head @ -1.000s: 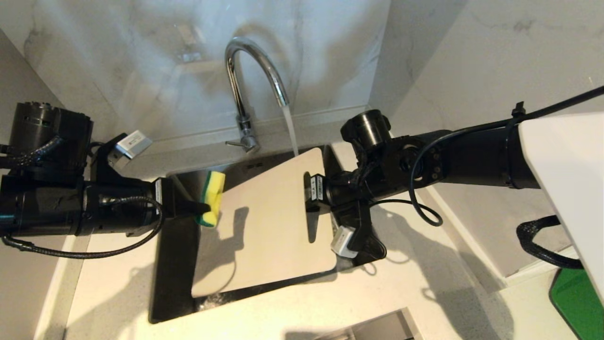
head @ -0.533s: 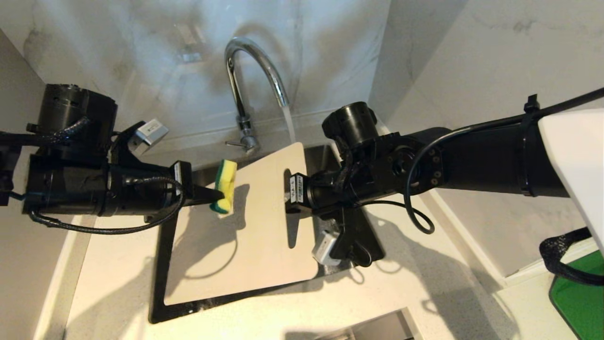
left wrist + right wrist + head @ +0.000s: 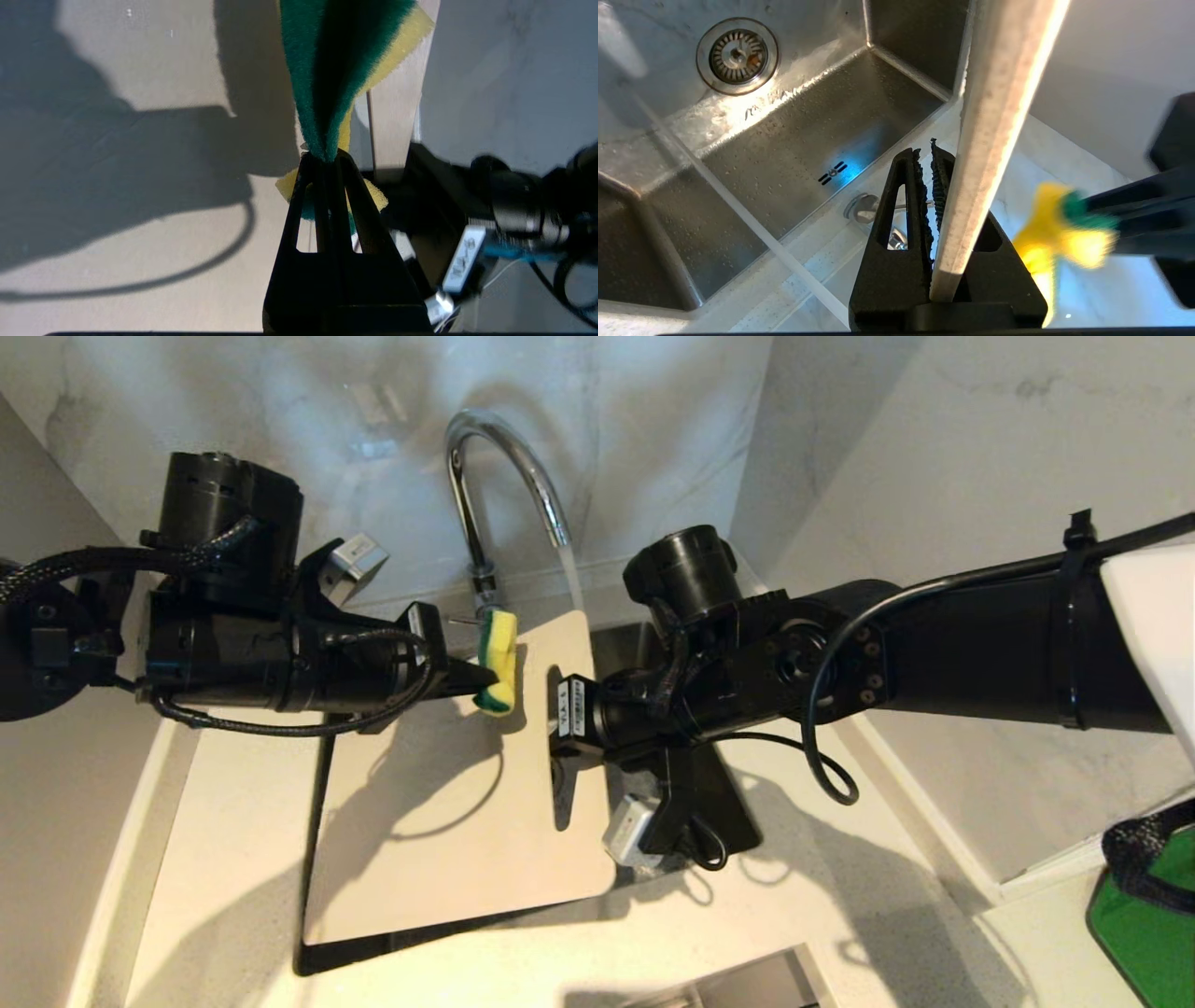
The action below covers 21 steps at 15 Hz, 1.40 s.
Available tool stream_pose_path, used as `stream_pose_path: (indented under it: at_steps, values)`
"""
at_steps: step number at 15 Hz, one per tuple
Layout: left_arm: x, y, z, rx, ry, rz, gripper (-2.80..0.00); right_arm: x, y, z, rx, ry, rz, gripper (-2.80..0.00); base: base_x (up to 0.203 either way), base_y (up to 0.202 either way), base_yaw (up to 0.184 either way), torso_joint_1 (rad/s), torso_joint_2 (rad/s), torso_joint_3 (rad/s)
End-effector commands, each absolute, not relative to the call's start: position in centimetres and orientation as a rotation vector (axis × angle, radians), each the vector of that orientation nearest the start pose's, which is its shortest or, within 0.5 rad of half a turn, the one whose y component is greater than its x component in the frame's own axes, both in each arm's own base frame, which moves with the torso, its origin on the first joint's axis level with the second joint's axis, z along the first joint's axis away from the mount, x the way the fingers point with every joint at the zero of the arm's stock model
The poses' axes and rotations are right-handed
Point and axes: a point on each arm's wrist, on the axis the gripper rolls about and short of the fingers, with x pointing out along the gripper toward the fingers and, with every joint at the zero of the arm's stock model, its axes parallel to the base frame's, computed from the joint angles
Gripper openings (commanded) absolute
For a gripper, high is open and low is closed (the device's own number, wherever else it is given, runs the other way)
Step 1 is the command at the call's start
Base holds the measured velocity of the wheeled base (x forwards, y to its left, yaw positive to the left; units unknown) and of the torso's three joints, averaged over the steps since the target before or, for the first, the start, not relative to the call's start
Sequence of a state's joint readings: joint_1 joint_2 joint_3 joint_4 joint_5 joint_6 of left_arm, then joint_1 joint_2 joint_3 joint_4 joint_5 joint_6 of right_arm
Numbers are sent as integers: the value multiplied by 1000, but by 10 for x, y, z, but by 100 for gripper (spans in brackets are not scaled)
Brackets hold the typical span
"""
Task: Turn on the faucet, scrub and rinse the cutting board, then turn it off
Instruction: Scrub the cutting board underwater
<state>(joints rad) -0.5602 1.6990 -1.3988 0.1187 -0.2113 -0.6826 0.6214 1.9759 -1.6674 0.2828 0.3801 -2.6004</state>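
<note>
Over the sink (image 3: pixel 653 639), water (image 3: pixel 571 577) runs past the gripped cutting board (image 3: pixel 448 803).

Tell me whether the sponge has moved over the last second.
Yes. The sponge, clamped in the left gripper, has travelled across the cutting board toward the faucet; it now sits just below the faucet's base.

One faucet (image 3: pixel 509 476), one cutting board (image 3: pixel 448 821), one sponge (image 3: pixel 497 661), two tools: left (image 3: pixel 478 678), right (image 3: pixel 557 733).
</note>
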Motion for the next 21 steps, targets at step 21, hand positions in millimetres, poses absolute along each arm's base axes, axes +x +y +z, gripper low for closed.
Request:
stream_pose_path:
  at_steps: [21]
  values:
    - [307, -122, 193, -483, 766, -336, -280, 297, 237, 257, -2269, -1059, 1055, -280, 0, 0, 0, 0, 0, 0]
